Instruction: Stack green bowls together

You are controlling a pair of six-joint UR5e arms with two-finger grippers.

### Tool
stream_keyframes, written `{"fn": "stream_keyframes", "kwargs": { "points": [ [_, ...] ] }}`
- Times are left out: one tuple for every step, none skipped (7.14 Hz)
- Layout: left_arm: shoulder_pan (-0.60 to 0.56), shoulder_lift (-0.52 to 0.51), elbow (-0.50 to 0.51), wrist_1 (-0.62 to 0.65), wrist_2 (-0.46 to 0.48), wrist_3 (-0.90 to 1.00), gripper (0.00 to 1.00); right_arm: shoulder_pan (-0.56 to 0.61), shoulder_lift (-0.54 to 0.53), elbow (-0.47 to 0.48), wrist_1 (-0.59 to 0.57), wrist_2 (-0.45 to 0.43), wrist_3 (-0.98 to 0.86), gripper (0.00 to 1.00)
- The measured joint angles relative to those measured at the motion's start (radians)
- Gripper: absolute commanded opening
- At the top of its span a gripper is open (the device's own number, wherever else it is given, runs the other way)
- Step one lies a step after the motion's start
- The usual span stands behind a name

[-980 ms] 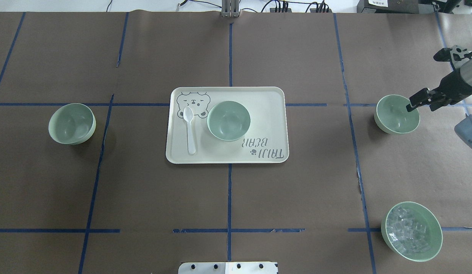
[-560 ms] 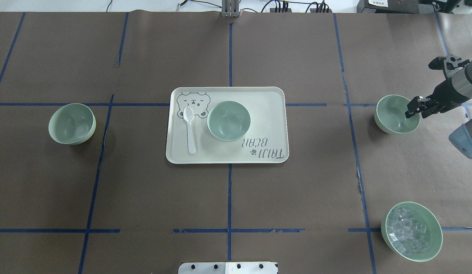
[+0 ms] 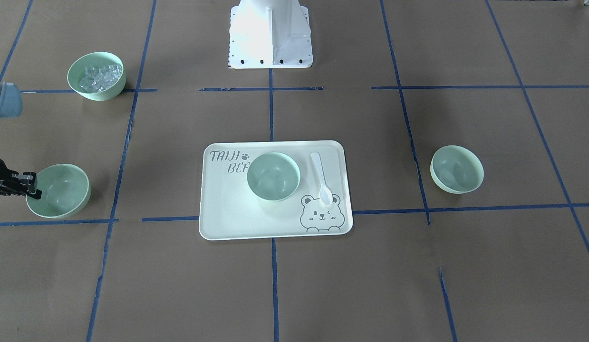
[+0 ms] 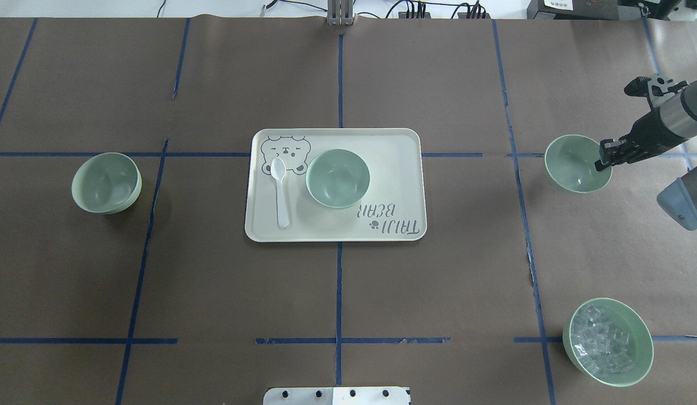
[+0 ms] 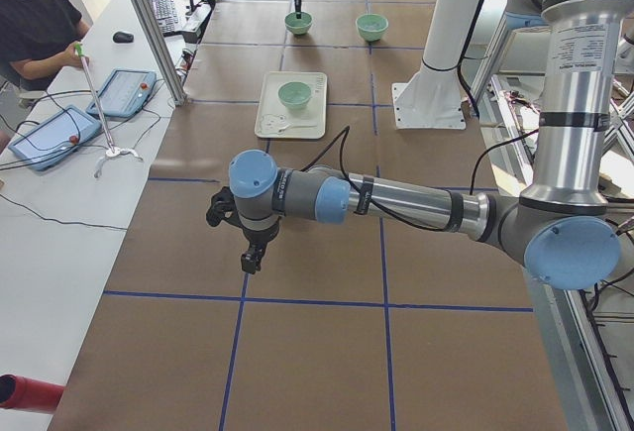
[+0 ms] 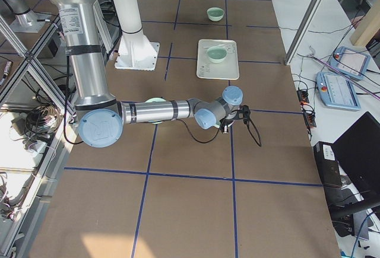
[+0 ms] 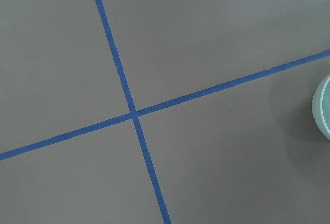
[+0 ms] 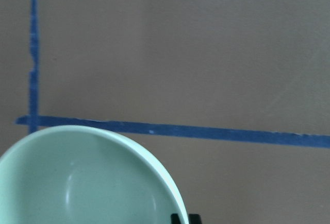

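Three plain green bowls show. One (image 4: 337, 178) sits on the bear-print tray (image 4: 393, 146). One (image 4: 106, 183) sits on the table at the left. The third (image 4: 573, 163) is at the right, and my right gripper (image 4: 601, 158) is shut on its right rim. This bowl also shows in the front view (image 3: 61, 192) and fills the bottom of the right wrist view (image 8: 87, 183). My left gripper (image 5: 250, 253) shows only in the exterior left view, hovering over bare table, and I cannot tell whether it is open or shut. A bowl's edge (image 7: 324, 105) shows in the left wrist view.
A matching green bowl with clear ice-like cubes (image 4: 607, 342) stands at the front right. A white spoon (image 4: 280, 191) lies on the tray beside the middle bowl. Blue tape lines cross the brown table cover. The robot base (image 3: 270, 33) is at the near middle edge.
My right gripper came down onto the right bowl's rim and closed on it. The bowl has since shifted a little left and away, together with the gripper. The other bowls have not moved.
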Motion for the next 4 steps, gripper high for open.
{"fn": "stream_keyframes", "kwargs": {
  "points": [
    [0.000,0.000,-0.006,0.000,-0.001,-0.001,1.00,-0.015,0.037,0.059,-0.007,0.022,0.128,0.00],
    [0.000,0.000,-0.008,0.000,-0.001,-0.001,1.00,-0.058,0.096,0.101,-0.008,0.025,0.284,0.00],
    [0.000,-0.001,-0.009,-0.001,-0.003,-0.001,1.00,-0.134,0.169,0.129,-0.006,-0.004,0.437,0.00],
    [0.001,-0.001,-0.009,-0.005,-0.007,0.000,1.00,-0.231,0.247,0.142,-0.008,-0.079,0.576,0.00]
  ]
}}
